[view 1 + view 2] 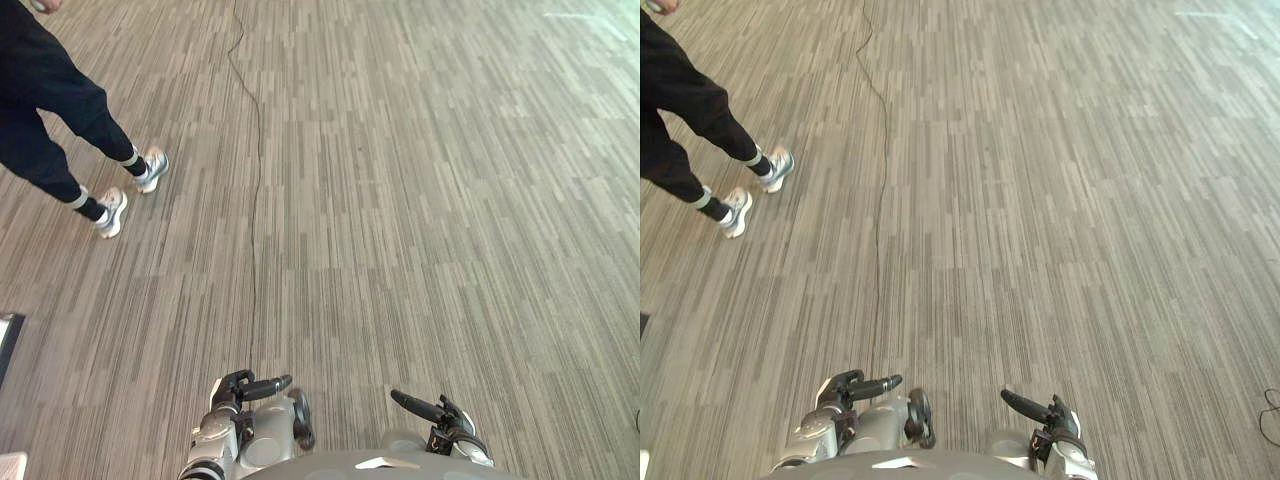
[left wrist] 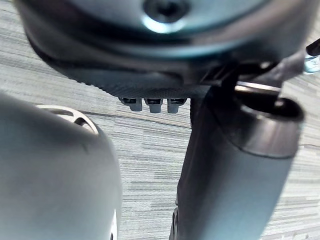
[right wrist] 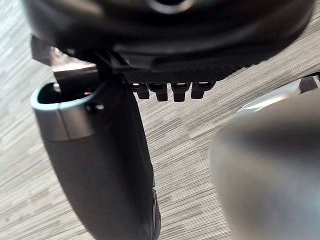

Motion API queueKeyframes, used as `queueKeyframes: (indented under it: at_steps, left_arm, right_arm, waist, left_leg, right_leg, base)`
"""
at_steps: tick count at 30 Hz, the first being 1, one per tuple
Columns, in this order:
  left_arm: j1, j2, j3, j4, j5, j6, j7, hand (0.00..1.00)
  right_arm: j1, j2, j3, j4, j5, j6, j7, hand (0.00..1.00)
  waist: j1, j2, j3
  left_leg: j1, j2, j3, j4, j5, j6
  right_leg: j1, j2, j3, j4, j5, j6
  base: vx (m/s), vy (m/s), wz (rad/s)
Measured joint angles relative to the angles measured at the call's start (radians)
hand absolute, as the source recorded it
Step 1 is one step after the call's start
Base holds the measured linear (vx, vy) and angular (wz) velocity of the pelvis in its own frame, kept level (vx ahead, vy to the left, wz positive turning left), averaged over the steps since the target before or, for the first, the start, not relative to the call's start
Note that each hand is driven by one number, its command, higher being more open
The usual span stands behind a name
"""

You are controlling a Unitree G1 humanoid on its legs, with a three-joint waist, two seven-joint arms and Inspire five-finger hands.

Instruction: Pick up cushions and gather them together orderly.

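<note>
Two hands, both at the near edge of the eye views: left hand (image 1: 240, 385) and right hand (image 1: 430, 410), each released, with loose fingers and the thumb standing out, and each grasping nothing. In the wrist views, the left fingers (image 2: 154, 104) and right fingers (image 3: 170, 91) showed as a short row of tips beyond the palm, above bare carpet. One person (image 1: 45, 110) stood at the far left in dark trousers, wearing two pale sneakers, one (image 1: 152, 168) farther off and one (image 1: 110, 210) nearer. The floor (image 1: 430, 200) was grey-brown carpet in fine lengthwise streaks, spreading wide and open. One dark-edged object (image 1: 8, 340) met the left edge, possibly a frame.
</note>
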Motion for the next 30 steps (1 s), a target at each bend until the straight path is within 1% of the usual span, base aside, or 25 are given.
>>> queueKeyframes:
  at_steps: [1,2,3,4,5,7,8,9,11,12,13,15,17,18,20,21,22,23,24,25,26,27,28,29,30]
  left_arm:
    - [-0.003,0.004,0.001,0.004,0.001,0.0,-0.001,1.0]
    - [-0.01,-0.008,0.004,0.011,0.001,-0.001,0.0,1.0]
    - [-0.024,-0.026,0.01,0.023,0.002,-0.001,-0.002,1.0]
    - [-0.029,-0.033,0.01,0.038,0.008,0.001,-0.003,1.0]
    - [-0.028,-0.035,0.011,0.039,0.009,0.001,-0.004,1.0]
    - [-0.03,-0.057,0.044,0.03,0.011,0.0,-0.004,1.0]
    - [-0.029,-0.076,0.073,0.011,0.011,0.0,-0.003,1.0]
    - [-0.028,-0.094,0.101,-0.014,0.009,0.0,-0.006,1.0]
    - [-0.02,-0.101,0.132,-0.058,0.007,0.0,-0.004,1.0]
    - [-0.016,-0.1,0.139,-0.09,0.005,-0.001,-0.004,1.0]
    - [-0.015,-0.101,0.141,-0.104,0.004,-0.005,-0.004,1.0]
    - [0.0,-0.109,0.148,-0.149,-0.01,-0.026,-0.006,1.0]
    - [-0.001,-0.122,0.151,-0.159,-0.01,-0.034,-0.007,1.0]
    - [-0.001,-0.132,0.15,-0.158,-0.011,-0.037,-0.008,1.0]
    - [-0.006,-0.146,0.142,-0.163,-0.015,-0.053,-0.011,1.0]
    - [-0.012,-0.146,0.136,-0.157,-0.022,-0.053,-0.013,1.0]
    - [-0.016,-0.136,0.129,-0.148,-0.03,-0.052,-0.015,1.0]
    - [-0.015,-0.122,0.126,-0.147,-0.03,-0.049,-0.016,1.0]
    - [-0.015,-0.117,0.126,-0.146,-0.032,-0.046,-0.015,1.0]
    - [-0.016,-0.11,0.127,-0.145,-0.033,-0.042,-0.014,1.0]
    - [-0.018,-0.098,0.126,-0.145,-0.049,-0.035,-0.002,1.0]
    - [-0.024,-0.085,0.126,-0.141,-0.052,-0.027,0.01,1.0]
    - [-0.025,-0.071,0.125,-0.11,-0.052,-0.017,0.023,1.0]
    - [-0.025,-0.069,0.123,-0.101,-0.052,-0.014,0.026,1.0]
    - [-0.024,-0.068,0.117,-0.092,-0.052,-0.004,0.033,1.0]
  right_arm:
    - [0.008,0.003,-0.003,0.01,0.001,0.004,0.001,1.0]
    - [0.007,0.002,-0.016,0.019,0.004,0.002,0.003,1.0]
    - [-0.018,-0.006,-0.029,0.016,-0.005,-0.002,0.003,1.0]
    - [-0.02,0.0,-0.056,0.017,-0.008,-0.002,0.009,1.0]
    - [-0.018,0.003,-0.07,0.016,-0.008,-0.002,0.012,1.0]
    - [-0.006,0.006,-0.081,0.005,-0.019,0.0,0.012,1.0]
    - [0.008,0.005,-0.081,-0.011,-0.022,0.01,0.011,1.0]
    - [0.029,0.004,-0.08,-0.033,-0.023,0.019,0.01,1.0]
    - [0.045,0.003,-0.072,-0.045,-0.022,0.026,0.007,1.0]
    - [0.063,0.013,-0.067,-0.058,-0.016,0.024,0.002,1.0]
    - [0.074,0.017,-0.067,-0.061,-0.015,0.025,-0.002,1.0]
    - [0.097,0.019,-0.062,-0.062,-0.01,0.027,-0.008,1.0]
    - [0.093,0.019,-0.062,-0.062,-0.003,0.028,-0.01,1.0]
    - [0.091,0.022,-0.062,-0.061,-0.003,0.028,-0.011,1.0]
    - [0.08,0.017,-0.058,-0.053,-0.003,0.024,-0.012,1.0]
    - [0.072,0.014,-0.05,-0.037,-0.003,0.023,-0.013,1.0]
    - [0.063,0.013,-0.04,-0.022,-0.003,0.024,-0.014,1.0]
    - [0.062,0.034,-0.033,-0.023,-0.005,0.023,-0.014,1.0]
    - [0.064,0.046,-0.033,-0.025,-0.007,0.023,-0.012,1.0]
    - [0.07,0.061,-0.037,-0.03,-0.006,0.022,-0.01,1.0]
    - [0.074,0.08,-0.045,-0.042,-0.005,0.024,-0.011,1.0]
    - [0.073,0.088,-0.033,-0.057,-0.008,0.023,-0.009,1.0]
    - [0.069,0.087,-0.028,-0.077,-0.006,0.018,-0.002,1.0]
    - [0.068,0.087,-0.029,-0.085,-0.005,0.018,-0.002,1.0]
    - [0.069,0.082,-0.028,-0.112,-0.007,0.013,-0.002,1.0]
  waist:
    - [-0.007,-0.014,0.003]
    - [-0.013,0.005,0.01]
    - [-0.007,0.041,0.025]
    - [-0.01,0.047,0.027]
    - [-0.012,0.049,0.026]
    - [-0.017,0.061,0.019]
    - [-0.021,0.068,0.023]
    - [-0.017,0.078,0.024]
    - [-0.002,0.082,0.026]
    - [0.005,0.07,0.029]
    - [0.011,0.065,0.026]
    - [0.03,0.051,0.016]
    - [0.037,0.053,0.018]
    - [0.046,0.051,0.018]
    - [0.066,0.062,0.012]
    - [0.076,0.067,0.01]
    - [0.087,0.056,0.007]
    - [0.092,0.037,-0.012]
    - [0.089,0.023,-0.022]
    - [0.085,0.011,-0.028]
    - [0.09,-0.017,-0.03]
    - [0.089,-0.047,-0.022]
    - [0.074,-0.049,-0.016]
    - [0.069,-0.045,-0.013]
    - [0.057,-0.031,-0.007]
  left_leg:
    - [0.033,-0.008,-0.021,-0.011,-0.013,-0.029]
    - [0.058,0.01,-0.032,-0.021,-0.018,-0.046]
    - [0.072,0.038,-0.034,-0.023,0.013,-0.089]
    - [0.099,0.049,-0.047,-0.007,0.048,-0.117]
    - [0.103,0.057,-0.055,0.014,0.057,-0.126]
    - [0.063,0.108,-0.097,0.204,0.082,-0.162]
    - [-0.029,0.154,-0.14,0.443,0.143,-0.207]
    - [-0.153,0.214,-0.159,0.717,0.179,-0.214]
    - [-0.282,0.296,-0.102,0.981,0.146,-0.208]
    - [-0.351,0.314,-0.057,1.014,0.106,-0.175]
    - [-0.383,0.313,-0.033,0.999,0.089,-0.162]
    - [-0.481,0.277,0.048,0.81,0.044,-0.127]
    - [-0.508,0.21,0.061,0.547,0.047,-0.123]
    - [-0.508,0.151,0.044,0.315,0.084,-0.132]
    - [-0.547,0.115,-0.035,0.116,0.15,-0.148]
    - [-0.555,0.113,-0.071,0.104,0.186,-0.131]
    - [-0.543,0.097,-0.097,0.126,0.263,-0.112]
    - [-0.547,0.076,-0.116,0.178,0.289,-0.086]
    - [-0.561,0.069,-0.112,0.23,0.252,-0.057]
    - [-0.563,0.064,-0.095,0.268,0.208,-0.047]
    - [-0.527,0.05,-0.049,0.305,0.144,-0.038]
    - [-0.46,0.027,-0.005,0.317,0.077,-0.029]
    - [-0.387,0.018,0.01,0.329,0.02,-0.025]
    - [-0.364,0.019,0.014,0.328,0.008,-0.023]
    - [-0.283,0.028,0.029,0.301,-0.024,-0.029]
  right_leg:
    - [0.005,0.003,0.029,-0.022,0.163,-0.011]
    - [0.008,0.023,0.042,-0.006,0.226,-0.09]
    - [-0.021,0.048,0.045,0.096,0.144,-0.105]
    - [-0.038,0.048,0.042,0.21,0.068,-0.125]
    - [-0.037,0.047,0.036,0.241,0.041,-0.129]
    - [0.013,0.055,0.006,0.287,-0.06,-0.136]
    - [0.072,0.066,-0.012,0.275,-0.105,-0.137]
    - [0.136,0.086,-0.019,0.247,-0.131,-0.138]
    - [0.253,0.121,-0.02,0.179,-0.157,-0.142]
    - [0.345,0.128,-0.018,0.115,-0.169,-0.153]
    - [0.381,0.128,-0.017,0.086,-0.171,-0.153]
    - [0.49,0.125,-0.005,-0.016,-0.16,-0.138]
    - [0.554,0.113,0.012,-0.056,-0.158,-0.12]
    - [0.597,0.101,0.041,-0.081,-0.157,-0.1]
    - [0.651,0.105,0.113,-0.136,-0.172,-0.066]
    - [0.675,0.106,0.147,-0.147,-0.183,-0.05]
    - [0.695,0.09,0.189,-0.14,-0.202,-0.034]
    - [0.682,0.06,0.248,-0.095,-0.229,-0.019]
    - [0.655,0.044,0.277,-0.038,-0.237,-0.016]
    - [0.623,0.024,0.289,0.039,-0.244,-0.004]
    - [0.521,-0.006,0.305,0.3,-0.247,0.02]
    - [0.391,-0.059,0.302,0.614,-0.154,0.139]
    - [0.297,-0.104,0.255,0.831,-0.14,0.126]
    - [0.278,-0.112,0.233,0.865,-0.15,0.107]
    - [0.221,-0.136,0.152,0.915,-0.182,0.051]
  base:
    - [0.47,-0.185,0.49]
    - [0.74,-0.292,0.04]
    - [0.62,-0.242,-0.19]
    - [0.73,-0.292,-0.26]
    - [0.58,-0.242,0.0]
    - [0.49,-0.207,0.21]
    - [0.47,-0.228,0.38]
    - [0.54,-0.263,0.27]
    - [0.48,-0.197,-0.02]
    - [0.43,-0.122,-0.04]
    - [0.49,-0.119,0.03]
    - [0.37,-0.048,-0.1]
    - [0.42,0.027,-0.34]
    - [0.51,0.108,-0.52]
    - [0.66,0.194,-0.96]
    - [0.6,0.21,-1.16]
    - [0.65,0.226,-1.14]
    - [0.63,0.215,-1.04]
    - [0.75,0.262,-0.78]
    - [0.61,0.217,-0.64]
    - [0.72,0.272,-0.79]
    - [0.7,0.245,-0.89]
    - [0.57,0.203,-0.62]
    - [0.48,0.127,-0.41]
    - [0.62,0.113,-0.4]
